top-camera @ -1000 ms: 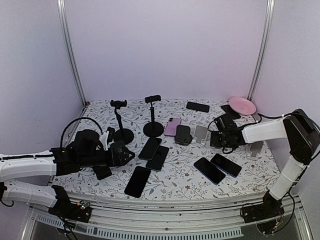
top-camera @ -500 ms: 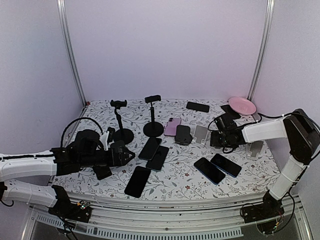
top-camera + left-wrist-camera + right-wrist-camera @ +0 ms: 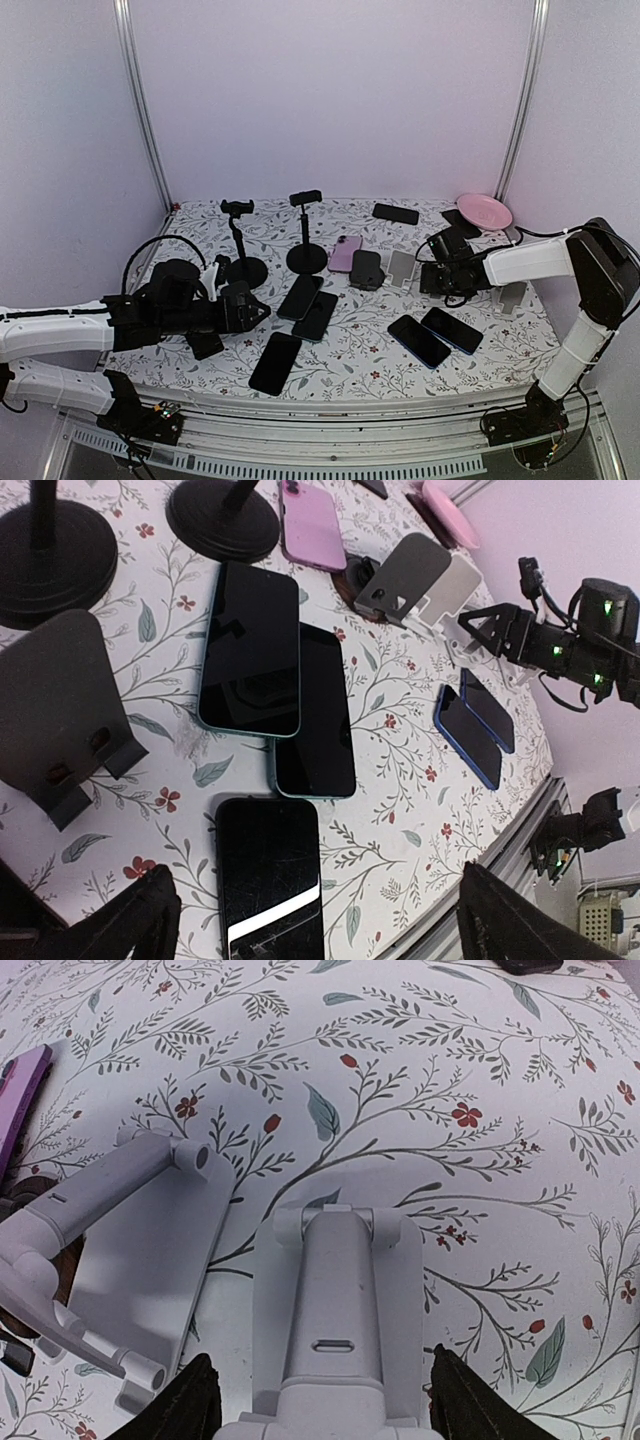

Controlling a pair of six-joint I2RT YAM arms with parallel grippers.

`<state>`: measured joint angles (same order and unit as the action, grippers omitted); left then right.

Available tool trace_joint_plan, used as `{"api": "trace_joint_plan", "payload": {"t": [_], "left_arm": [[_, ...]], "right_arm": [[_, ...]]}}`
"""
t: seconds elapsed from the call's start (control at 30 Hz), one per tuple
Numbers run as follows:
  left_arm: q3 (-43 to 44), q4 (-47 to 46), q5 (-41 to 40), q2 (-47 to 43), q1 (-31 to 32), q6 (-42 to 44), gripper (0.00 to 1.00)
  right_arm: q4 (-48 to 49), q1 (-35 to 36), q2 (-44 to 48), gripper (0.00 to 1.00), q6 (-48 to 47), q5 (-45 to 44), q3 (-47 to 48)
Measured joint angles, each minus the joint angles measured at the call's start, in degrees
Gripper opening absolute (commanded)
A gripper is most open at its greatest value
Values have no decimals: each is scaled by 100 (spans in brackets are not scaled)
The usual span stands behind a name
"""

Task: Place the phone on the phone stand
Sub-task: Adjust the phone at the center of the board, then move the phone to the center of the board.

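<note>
In the left wrist view my left gripper point(image 3: 322, 928) is open. A black phone point(image 3: 268, 880) lies flat on the table between its fingertips point(image 3: 140, 922), screen up. In the top view this phone point(image 3: 275, 362) lies just in front of the left gripper point(image 3: 260, 312). My right gripper point(image 3: 325, 1405) grips a white folding phone stand, one finger on either side of it. In the top view the right gripper point(image 3: 432, 275) sits low at the right, at the white stand point(image 3: 402, 266).
Several dark phones point(image 3: 300, 296) point(image 3: 316, 315), a pink phone point(image 3: 345, 253) and two blue phones point(image 3: 418, 340) point(image 3: 452, 330) lie about. Two black pole stands point(image 3: 240, 240) point(image 3: 306, 230) stand at the back. A black folding stand point(image 3: 60, 710), a second white stand point(image 3: 130, 1250) and a pink plate point(image 3: 484, 211) are nearby.
</note>
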<state>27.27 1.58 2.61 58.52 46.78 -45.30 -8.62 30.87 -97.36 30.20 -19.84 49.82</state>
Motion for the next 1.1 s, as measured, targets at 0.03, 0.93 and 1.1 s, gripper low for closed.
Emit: {"api": "trace_joint_plan", "payload": {"t": [0.03,0.93,1.1], "left_arm": [[0,-2,0,0,0,-2,97],[0,4,20,-133,0,-37,97],[0,7,20,-291,0,-61,97]], "right_arm": [[-2,0,0,11,0,0,0],[-1167,245,1547,99,61,831,-516],[-1263,245,2332,99,164,1158,-1384]]}}
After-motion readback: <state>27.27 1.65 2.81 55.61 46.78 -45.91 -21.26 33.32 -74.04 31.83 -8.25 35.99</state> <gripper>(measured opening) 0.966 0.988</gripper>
